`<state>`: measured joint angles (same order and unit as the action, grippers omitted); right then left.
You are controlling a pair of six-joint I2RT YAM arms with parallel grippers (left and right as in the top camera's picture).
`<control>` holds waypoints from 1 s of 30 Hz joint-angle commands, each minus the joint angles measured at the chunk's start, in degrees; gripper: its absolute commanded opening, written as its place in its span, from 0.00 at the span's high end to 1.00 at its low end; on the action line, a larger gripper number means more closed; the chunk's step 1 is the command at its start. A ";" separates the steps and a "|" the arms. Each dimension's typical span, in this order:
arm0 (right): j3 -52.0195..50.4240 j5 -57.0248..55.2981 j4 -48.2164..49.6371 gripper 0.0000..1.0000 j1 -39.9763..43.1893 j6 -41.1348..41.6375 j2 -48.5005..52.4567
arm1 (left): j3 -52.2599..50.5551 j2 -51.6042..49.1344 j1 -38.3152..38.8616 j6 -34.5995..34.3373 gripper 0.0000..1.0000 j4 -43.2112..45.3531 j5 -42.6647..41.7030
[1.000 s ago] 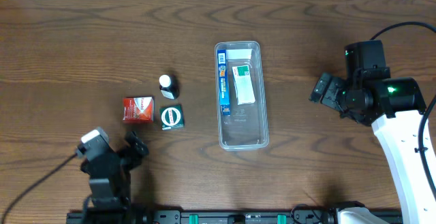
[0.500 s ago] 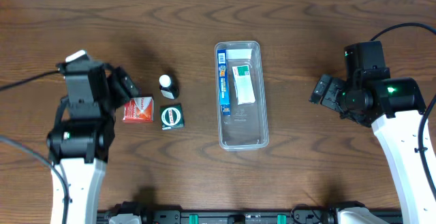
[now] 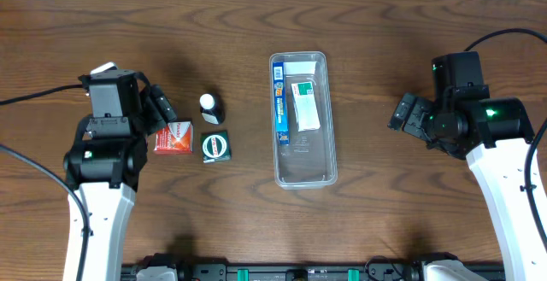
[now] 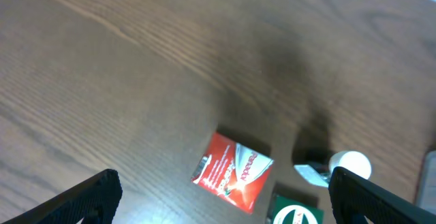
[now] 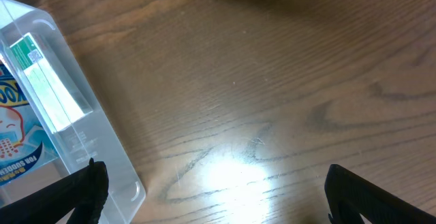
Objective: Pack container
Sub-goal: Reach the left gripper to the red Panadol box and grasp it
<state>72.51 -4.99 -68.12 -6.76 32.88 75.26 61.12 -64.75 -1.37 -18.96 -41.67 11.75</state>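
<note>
Left claw (image 3: 161,110): wide open, holds nothing, high above the table.
Right claw (image 3: 408,117): wide open, holds nothing.
Container (image 3: 306,166): to the left of the right claw and well to the right of the left claw.
Long way: it runs from the far side to the near side, and its long edges face the claws.
Room: bare wood lies between the right claw and its rim.
In between: the red box, a green box (image 3: 216,146) and a bottle (image 3: 210,107) sit on the left claw's side.

Container (image 5: 95,149) partly off-frame (left, bottom)
</note>
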 commanded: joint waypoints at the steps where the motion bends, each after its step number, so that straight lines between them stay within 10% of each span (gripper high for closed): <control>1: 0.00 -0.79 -0.07 0.01 0.44 0.72 -0.37 | 0.94 -3.43 -0.24 1.38 0.02 -1.57 0.87; 30: 0.00 -0.79 -0.09 0.01 0.42 0.72 -0.37 | 0.94 -31.52 -0.31 10.32 0.06 -1.46 -6.27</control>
<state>72.51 -4.97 -68.12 -6.76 32.88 75.26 61.12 -95.37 -1.37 -14.11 -43.27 9.34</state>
